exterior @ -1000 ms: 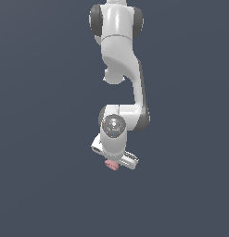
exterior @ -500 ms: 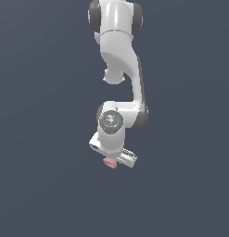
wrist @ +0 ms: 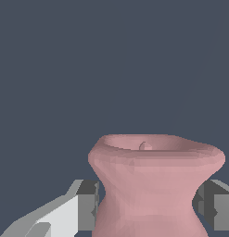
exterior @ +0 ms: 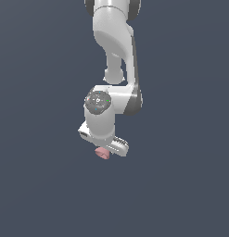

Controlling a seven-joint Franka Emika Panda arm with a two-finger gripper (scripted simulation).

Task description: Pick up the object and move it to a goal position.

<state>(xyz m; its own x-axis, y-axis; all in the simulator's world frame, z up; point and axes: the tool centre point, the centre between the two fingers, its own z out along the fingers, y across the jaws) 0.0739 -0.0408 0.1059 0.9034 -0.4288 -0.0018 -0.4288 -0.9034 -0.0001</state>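
Observation:
The object is a small matte pink spool (exterior: 102, 153) with flared ends and a narrow waist. In the exterior view it pokes out just under the white hand of the arm, mostly hidden by the hand. My gripper (exterior: 104, 150) points downward. In the wrist view the spool (wrist: 155, 185) fills the space between my two fingers (wrist: 88, 203), which press on its narrow waist from both sides. My gripper (wrist: 148, 206) is shut on the spool.
The white arm (exterior: 117, 51) hangs down from the top of the exterior view. All around is a plain dark grey-blue ground (exterior: 37, 185) with no other objects or edges in view.
The hand with the pink spool has drifted slightly toward the exterior view's left and a little upward. The grip on the spool is the same.

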